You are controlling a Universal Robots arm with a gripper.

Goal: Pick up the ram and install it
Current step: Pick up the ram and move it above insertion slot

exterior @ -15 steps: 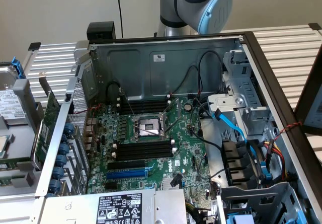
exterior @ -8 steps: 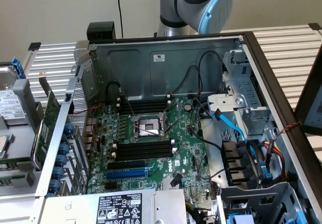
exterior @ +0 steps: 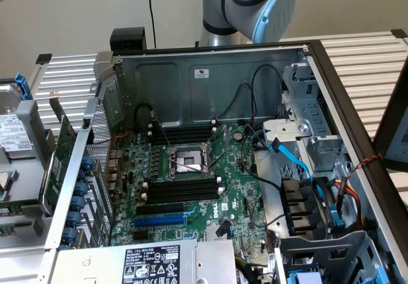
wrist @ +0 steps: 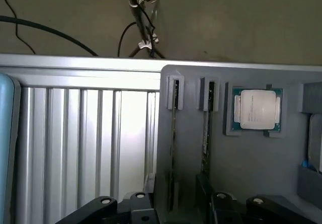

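— Grey plastic tray (wrist: 251,173) is showing up on the wrist camera, lying on the slatted metal counter (wrist: 90,143). What is it holding?

— Two sticks are standing on edge in its narrow slots, side by side. The ram (wrist: 173,128) is sitting in the slot farther from the processor chip (wrist: 256,108). A second stick (wrist: 207,128) is sitting just beside the square pocket where that chip is lying flat.

— And the jaws?

— They're standing apart, and one end of the ram is running in between them. Whether they're touching it, I can't tell.

— What is the exterior camera giving you instead?

— It's showing the open computer case (exterior: 210,73), with the arm (exterior: 255,3) rising beyond its far wall. Inside, the green motherboard (exterior: 236,194) is lying flat, its black memory slots (exterior: 182,188) are sitting either side of the processor socket (exterior: 188,161), and a blue cable (exterior: 299,163) is trailing at the exterior view's right.
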